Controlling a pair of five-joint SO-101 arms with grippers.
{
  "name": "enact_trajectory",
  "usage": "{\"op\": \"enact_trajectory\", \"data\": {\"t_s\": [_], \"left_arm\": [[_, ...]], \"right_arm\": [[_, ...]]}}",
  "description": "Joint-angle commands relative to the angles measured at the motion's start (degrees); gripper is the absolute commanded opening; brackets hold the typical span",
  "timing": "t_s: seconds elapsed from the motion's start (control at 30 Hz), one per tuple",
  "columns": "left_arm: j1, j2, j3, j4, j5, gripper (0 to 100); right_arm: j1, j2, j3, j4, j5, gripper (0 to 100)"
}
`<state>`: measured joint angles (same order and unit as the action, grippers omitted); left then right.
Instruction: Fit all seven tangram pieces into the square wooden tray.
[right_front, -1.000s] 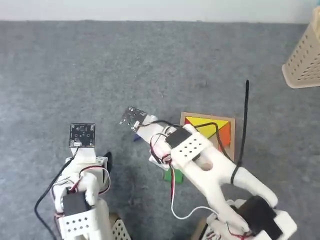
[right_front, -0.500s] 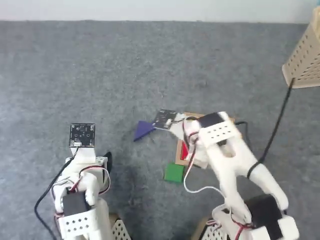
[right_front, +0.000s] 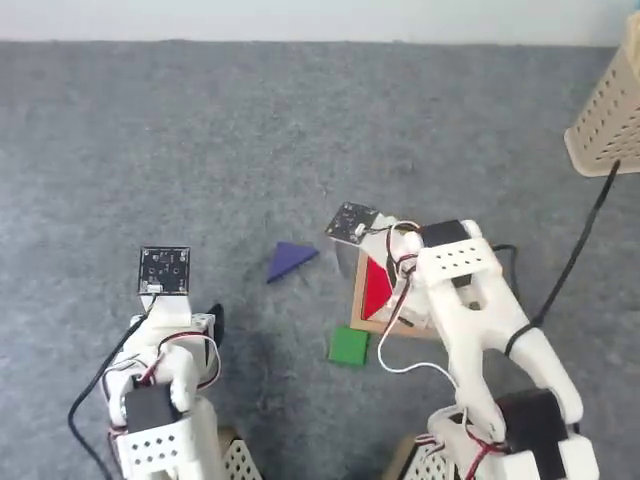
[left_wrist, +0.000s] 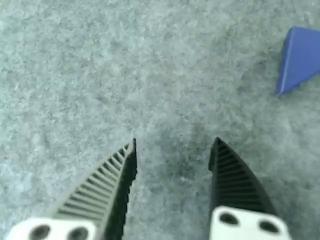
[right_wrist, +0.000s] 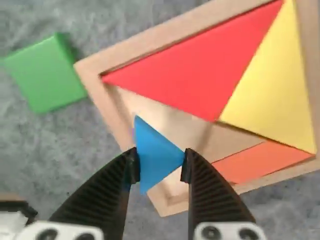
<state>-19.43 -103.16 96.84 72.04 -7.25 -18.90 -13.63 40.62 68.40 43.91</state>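
Observation:
My right gripper (right_wrist: 159, 154) is shut on a small light-blue triangle (right_wrist: 150, 142) and hangs over the bare corner of the square wooden tray (right_wrist: 95, 95). In the tray lie a red triangle (right_wrist: 200, 65), a yellow triangle (right_wrist: 272, 95) and an orange piece (right_wrist: 260, 160). A green square (right_wrist: 45, 72) rests on the carpet just outside the tray's corner. In the high view the right arm (right_front: 455, 270) covers most of the tray (right_front: 358, 300). A dark-blue triangle (right_front: 290, 260) lies to the tray's left. My left gripper (left_wrist: 172, 150) is open over bare carpet, with the dark-blue triangle (left_wrist: 300, 57) off to one side.
Grey carpet covers the table. A beige perforated basket (right_front: 610, 110) stands at the far right edge. The green square (right_front: 348, 346) sits by the tray's near left corner. The left arm (right_front: 160, 330) is at the near left, with open carpet beyond it.
The right arm has swung to the right, from over the dark-blue triangle to above the tray, uncovering that triangle. The left arm has kept still.

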Motion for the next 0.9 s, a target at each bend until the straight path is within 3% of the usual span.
{"op": "enact_trajectory", "data": {"t_s": [0.0,0.27,0.67,0.87], "left_arm": [[-0.26,-0.97,-0.22,0.35,0.44,23],[-0.26,-0.97,-0.22,0.35,0.44,23],[-0.26,-0.97,-0.22,0.35,0.44,23],[-0.26,-0.97,-0.22,0.35,0.44,23]], "right_arm": [[0.75,-4.00,-0.88,-3.12,-4.84,6.9],[0.04,-3.82,-0.88,-3.91,-7.30,6.9],[-17.98,-3.56,-0.88,-14.20,-23.91,6.9],[-20.70,-0.75,-0.88,-19.56,-29.27,7.5]]}}
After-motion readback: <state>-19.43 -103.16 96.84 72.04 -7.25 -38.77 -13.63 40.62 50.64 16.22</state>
